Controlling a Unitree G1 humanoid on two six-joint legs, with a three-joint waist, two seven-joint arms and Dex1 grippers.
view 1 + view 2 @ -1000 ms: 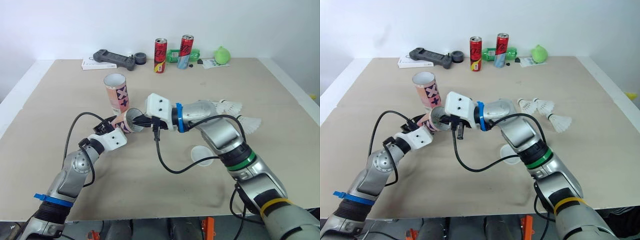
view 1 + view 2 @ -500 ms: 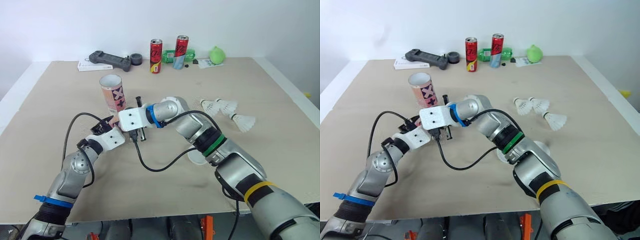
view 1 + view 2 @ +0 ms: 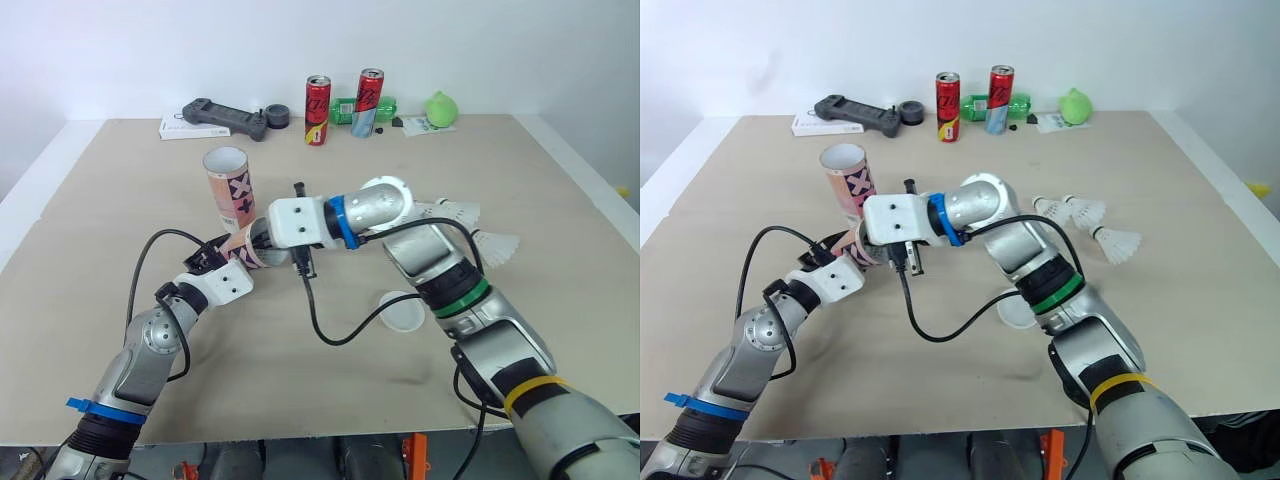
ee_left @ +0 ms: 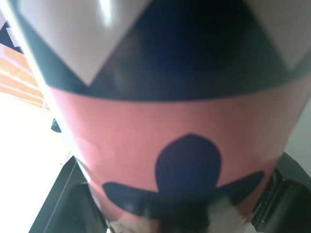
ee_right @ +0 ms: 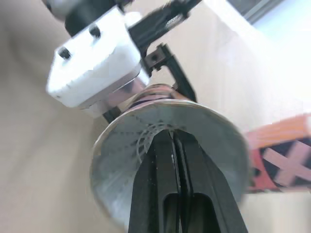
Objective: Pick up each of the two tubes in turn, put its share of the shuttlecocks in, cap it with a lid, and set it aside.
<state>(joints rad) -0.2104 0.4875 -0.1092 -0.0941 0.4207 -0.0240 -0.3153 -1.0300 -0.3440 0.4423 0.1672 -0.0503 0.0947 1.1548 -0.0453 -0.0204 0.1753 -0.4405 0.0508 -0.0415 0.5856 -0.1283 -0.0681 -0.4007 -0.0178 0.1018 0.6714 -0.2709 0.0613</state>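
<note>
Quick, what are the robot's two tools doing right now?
Left tool: closed on the pink tube.
Right tool: closed, tips at the tube's mouth, by a shuttlecock inside.

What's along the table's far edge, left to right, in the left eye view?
controller → tape roll → red can → second can → green ball

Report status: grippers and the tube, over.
Left gripper shut on tilted tube. Right gripper jaws shut, tips in tube mouth at a shuttlecock. Three shuttlecocks, lid loose on table; second tube upright close behind.
</note>
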